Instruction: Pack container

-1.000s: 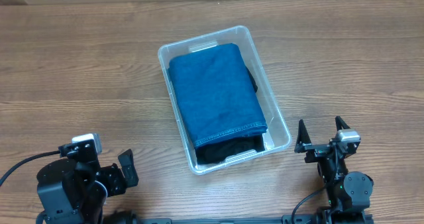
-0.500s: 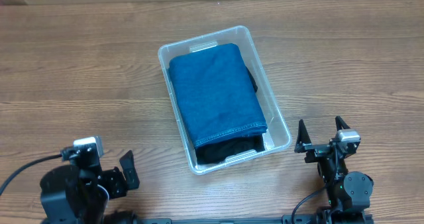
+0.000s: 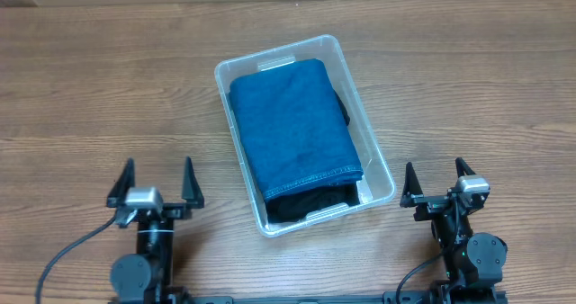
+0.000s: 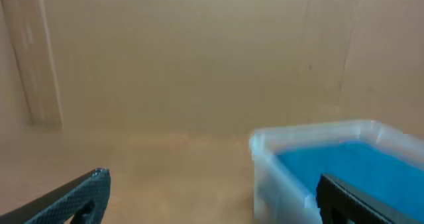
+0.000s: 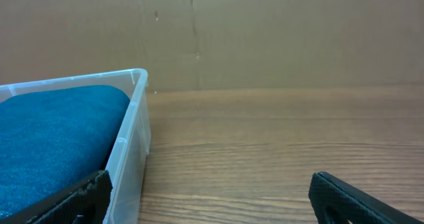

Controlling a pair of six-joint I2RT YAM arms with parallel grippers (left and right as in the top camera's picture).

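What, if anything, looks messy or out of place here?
Nothing really. The container sits slightly turned on the table, folded blue cloth neatly over a dark garment inside. The left gripper and right gripper are open, apart from it.

The table (image 3: 108, 88) is seen in mid-brown wood with a streaked, horizontal grain, and the backdrop (image 4: 199, 52) in the wrist views is shown in a plain, flat tan. The container (image 3: 368, 117) is rendered in clear, colourless plastic with a milky-white rim, and through it are seen a denim-blue cloth (image 3: 292, 124) edged by a paler stitched hem, a black cloth (image 3: 306, 203) and a white patch (image 3: 364, 192). The left gripper (image 3: 157, 169) and the right gripper (image 3: 436, 169) are coloured black, each being topped by a silver-grey block.
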